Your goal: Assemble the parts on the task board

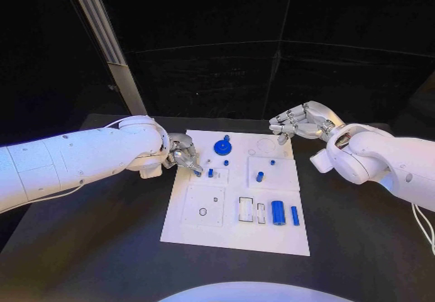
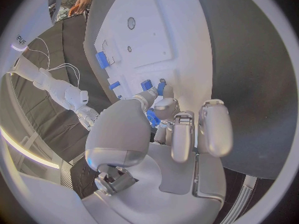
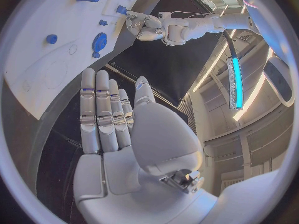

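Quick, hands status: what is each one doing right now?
Left hand: pinching a small blue part over the task board.
Right hand: only slightly open, fingers bent, holding nothing.

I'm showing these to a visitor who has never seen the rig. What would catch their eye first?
Probably the white task board in the middle of the black table, dotted with small blue parts, among them a round disc near its far edge and a cylinder toward its near right. Next, the left hand at the board's left edge, pinching a small blue part. The right hand hovers beyond the far right corner, holding nothing.
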